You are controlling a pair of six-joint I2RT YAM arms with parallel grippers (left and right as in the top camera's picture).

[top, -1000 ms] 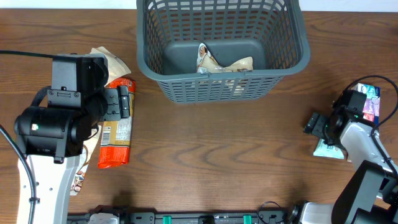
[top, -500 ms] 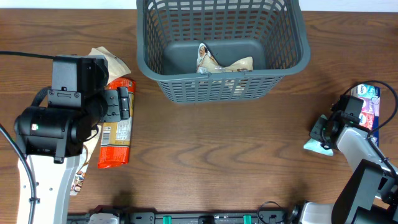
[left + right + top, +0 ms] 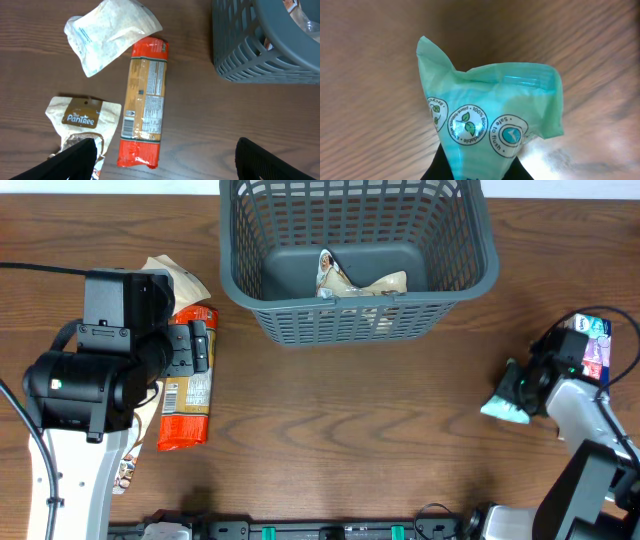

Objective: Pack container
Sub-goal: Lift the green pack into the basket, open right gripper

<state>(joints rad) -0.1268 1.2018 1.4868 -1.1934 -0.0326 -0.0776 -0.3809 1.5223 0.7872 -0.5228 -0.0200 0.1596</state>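
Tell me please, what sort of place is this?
Probably a robot lab or test bench: a left arm and a right arm stand at a wooden table, with a grey basket and an orange snack packet set out for packing.

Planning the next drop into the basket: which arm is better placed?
Right. The right jaws are shut on the green packet, ready to carry to the basket; the left jaws stand open, holding nothing.

robot lab bench, by the look: wood-grain table [image 3: 350, 430], left arm [image 3: 75, 385] and right arm [image 3: 580, 410] based at front rail [image 3: 330, 531], loose cable [image 3: 30, 266], container [image 3: 300, 320] on top.
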